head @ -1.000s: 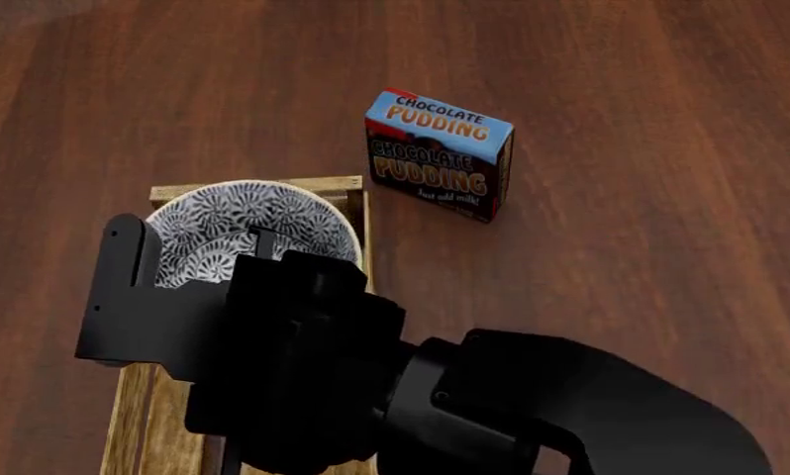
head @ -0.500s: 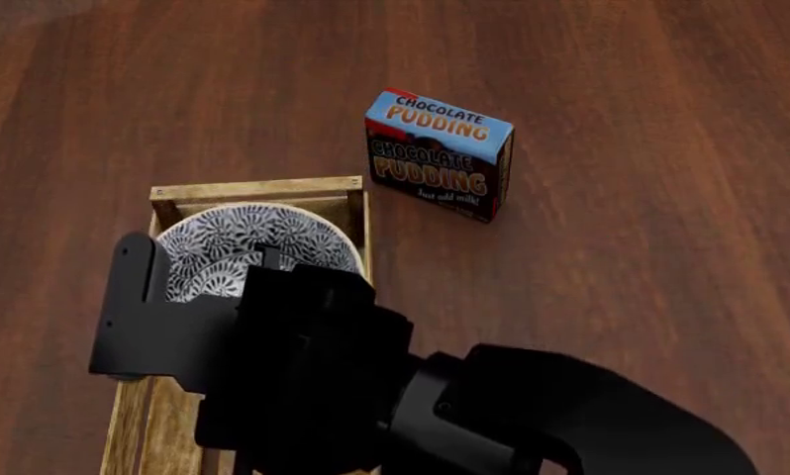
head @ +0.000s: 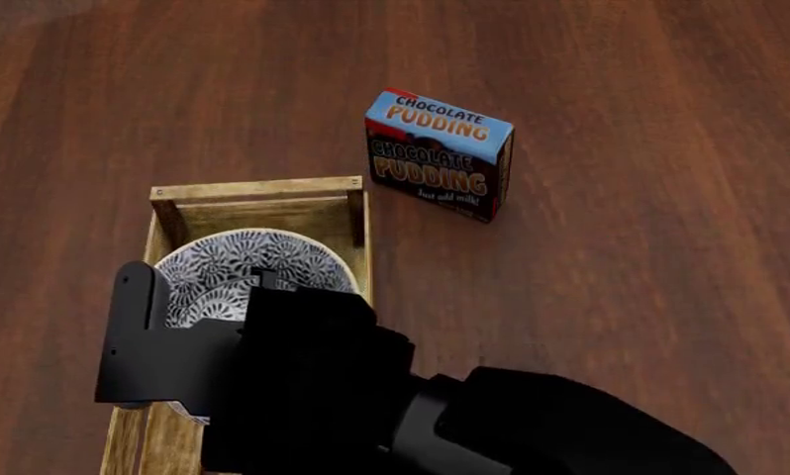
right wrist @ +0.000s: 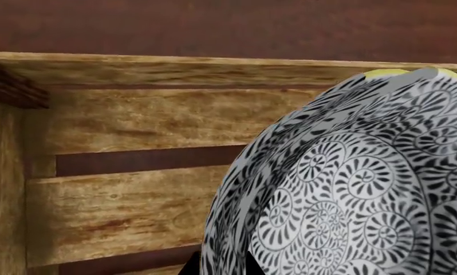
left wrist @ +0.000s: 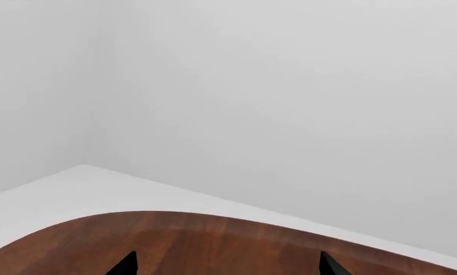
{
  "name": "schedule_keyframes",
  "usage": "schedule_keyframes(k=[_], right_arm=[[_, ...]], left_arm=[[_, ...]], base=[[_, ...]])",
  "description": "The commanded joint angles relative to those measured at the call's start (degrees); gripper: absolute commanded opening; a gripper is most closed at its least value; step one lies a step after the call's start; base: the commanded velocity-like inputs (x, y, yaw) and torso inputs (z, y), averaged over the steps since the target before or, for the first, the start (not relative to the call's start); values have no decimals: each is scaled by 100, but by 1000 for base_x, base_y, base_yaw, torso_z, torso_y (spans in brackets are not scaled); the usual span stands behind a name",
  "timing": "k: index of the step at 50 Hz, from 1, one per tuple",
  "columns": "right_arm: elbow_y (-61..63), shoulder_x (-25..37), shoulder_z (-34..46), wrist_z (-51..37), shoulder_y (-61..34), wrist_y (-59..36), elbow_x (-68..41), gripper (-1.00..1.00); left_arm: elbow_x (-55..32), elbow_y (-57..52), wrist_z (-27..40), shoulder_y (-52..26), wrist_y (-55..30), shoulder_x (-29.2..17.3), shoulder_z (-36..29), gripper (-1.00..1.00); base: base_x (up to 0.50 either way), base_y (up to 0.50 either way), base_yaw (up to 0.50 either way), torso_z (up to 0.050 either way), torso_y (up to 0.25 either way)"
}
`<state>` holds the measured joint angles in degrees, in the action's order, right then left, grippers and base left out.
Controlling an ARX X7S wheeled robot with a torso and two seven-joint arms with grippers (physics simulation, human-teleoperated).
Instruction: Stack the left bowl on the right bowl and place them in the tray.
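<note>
The right gripper [head: 217,322] is positioned over the tray [head: 260,190], its black body covering the near part of the crate in the head view. The bowl [head: 244,265], patterned in black and white, sits inside the tray near its far end, partly hidden beneath the gripper. The right wrist view shows the bowl [right wrist: 351,189] close up, with the tray's slatted wooden floor beneath and beside it and a sliver of yellow at the bowl's upper rim; whether a second bowl is nested there cannot be confirmed. Only a small dark part of the right fingers shows at the bowl's edge, so their state cannot be determined. In the left wrist view, the left fingers [left wrist: 125,264] appear as two dark tips set well apart, spread and holding nothing, above the brown surface [left wrist: 213,246]. A chocolate pudding box [head: 438,153] stands on the surface beyond the tray's far right corner, apart from it.
</note>
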<state>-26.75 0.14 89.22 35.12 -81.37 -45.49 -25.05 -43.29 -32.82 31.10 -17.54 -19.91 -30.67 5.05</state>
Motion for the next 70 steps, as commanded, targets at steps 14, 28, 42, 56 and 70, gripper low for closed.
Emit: schedule_keyframes(k=[14,28,42,56,70], right_arm=[[-72,-14,-14,310,198,362,504,-100],[-164,-14,-11,507,339,482,662,-100],[-309,-14,-10,621,415,665,698,-100],[-469,-14,-13,728,536,831,688,-100],[-459,-14,-9,907,638,839,737,-100]], left_arm=[[34,79,-59,28,88,2,-11,100],[71,209,-152,63,214,18,16,100],[55,190,-110,61,196,13,9,100],[-10,86,15,29,88,-27,8,100],[-51,52,64,12,54,-57,18,100]], base=[[0,0,0,0,1],[0,0,0,1,1],[0,0,0,0,0],[0,0,0,0,1],[0,0,0,1,0]])
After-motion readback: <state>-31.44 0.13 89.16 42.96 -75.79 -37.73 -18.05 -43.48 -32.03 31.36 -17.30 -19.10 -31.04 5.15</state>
